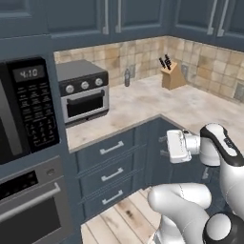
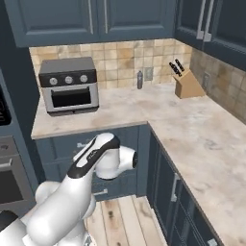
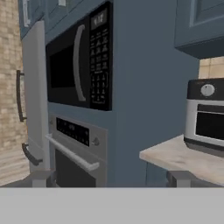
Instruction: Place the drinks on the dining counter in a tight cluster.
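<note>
**Fingers spread, hand aimed at the oven wall; one small bottle at the back of the bench**

Gripper (image 3: 112, 178) sits low in the hand view, its two grey fingers (image 3: 43, 178) set far apart with nothing between them. Ahead of it stands a tall dark blue column holding a black microwave (image 3: 78, 65) above a steel wall oven (image 3: 76, 151). A grey door (image 3: 35, 96) with a dark curved handle stands at the left edge of that view.

From the left base view, the white hand hangs in front of the dark blue cabinet doors, below the bench edge. The marble bench (image 2: 202, 129) runs along the tiled wall and turns the corner.

On it:
- toaster oven (image 2: 69, 84), silver with a black top, against the wall at the left end;
- small grey-blue bottle (image 2: 140, 79), upright, close to the tiled backsplash, between the toaster oven and the knife block, apart from both;
- wooden knife block (image 2: 186, 82) with dark handles, near the corner.

Wooden plank floor (image 2: 125, 218) shows below the cabinets.
</note>
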